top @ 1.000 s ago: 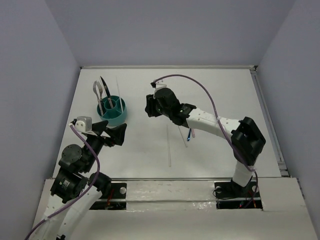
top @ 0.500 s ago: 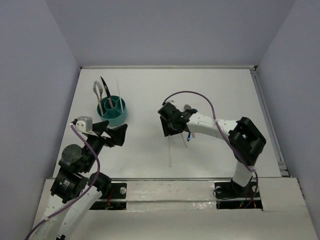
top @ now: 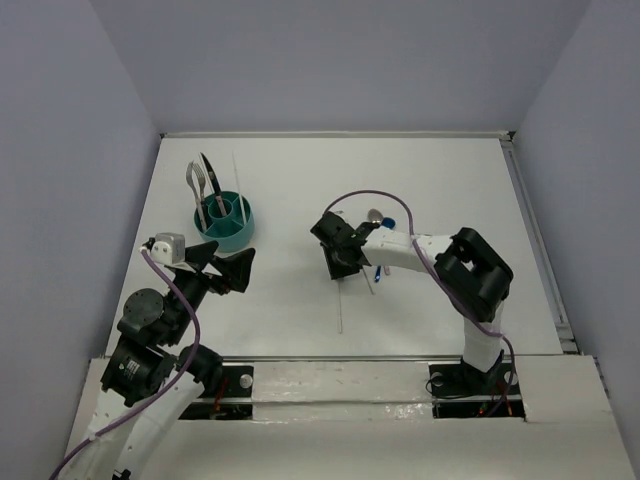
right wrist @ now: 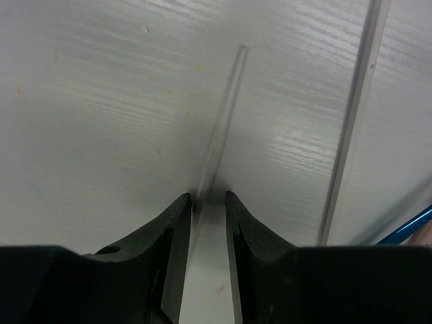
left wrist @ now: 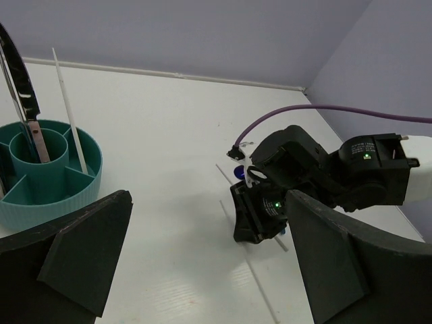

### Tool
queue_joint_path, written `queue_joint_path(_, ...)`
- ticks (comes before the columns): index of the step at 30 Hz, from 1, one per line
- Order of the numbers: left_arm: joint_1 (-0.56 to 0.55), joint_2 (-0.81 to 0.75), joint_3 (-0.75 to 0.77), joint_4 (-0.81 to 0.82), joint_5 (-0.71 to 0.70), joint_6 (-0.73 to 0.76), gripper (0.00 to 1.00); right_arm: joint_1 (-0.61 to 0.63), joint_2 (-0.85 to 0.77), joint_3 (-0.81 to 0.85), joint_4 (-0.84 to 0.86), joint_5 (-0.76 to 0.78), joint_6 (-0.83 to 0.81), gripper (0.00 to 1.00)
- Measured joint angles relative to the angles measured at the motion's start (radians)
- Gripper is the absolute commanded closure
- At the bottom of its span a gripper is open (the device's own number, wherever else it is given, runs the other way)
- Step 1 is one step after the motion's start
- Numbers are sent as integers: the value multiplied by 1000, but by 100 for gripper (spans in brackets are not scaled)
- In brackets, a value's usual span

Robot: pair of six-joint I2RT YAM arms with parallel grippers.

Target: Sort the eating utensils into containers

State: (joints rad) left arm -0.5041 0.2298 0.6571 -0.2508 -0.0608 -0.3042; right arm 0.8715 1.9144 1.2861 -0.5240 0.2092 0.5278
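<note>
Right of the teal caddy [top: 228, 240], the right gripper [right wrist: 209, 197] straddles a pale chopstick [right wrist: 224, 115], jaws narrowly apart; likely light, stiff, slippery, best pinched mid-shaft; left gripper [left wrist: 208, 223] gapes wide.

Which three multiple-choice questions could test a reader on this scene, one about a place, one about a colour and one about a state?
1. Where on the table does the round caddy stand?
A. at the right edge
B. on the left side
C. at the near edge, between the arm bases

2. What colour is the caddy?
A. red
B. yellow
C. teal

3. In what state is the left gripper?
A. open and empty
B. shut tight
C. shut on a cup

Answers:
1. B: the top view shows it well left of the centre.
2. C: its wall and inner dividers are teal in both views.
3. A: its fingers stand wide apart with nothing between them.
</note>
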Motion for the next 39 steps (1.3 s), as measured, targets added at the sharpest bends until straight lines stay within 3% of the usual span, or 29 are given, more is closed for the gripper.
queue_joint_path(3, 0, 0, 0, 0, 0, 0, 1, 0, 11, 13, -2, 0, 0, 78)
queue_joint_path(7, 0, 0, 0, 0, 0, 0, 1, 0, 20, 24, -6, 1, 0, 99)
queue_joint_path(8, 0, 0, 0, 0, 0, 0, 1, -1, 23, 29, -7, 2, 1, 100)
queue_joint_path(16, 0, 0, 0, 0, 0, 0, 1, -3, 23, 47, 45, 16, -8, 100)
queue_joint_path(23, 0, 0, 0, 0, -1, 0, 1, -7, -52, 58, 268, -21, -49, 100)
queue_joint_path(32, 0, 0, 0, 0, -11, 0, 1, -8, -51, 272, 605, -58, -98, 100)
queue_joint_path(39, 0, 0, 0, 0, -19, 0, 1, -8, 146, 574, 795, -49, -164, 100)
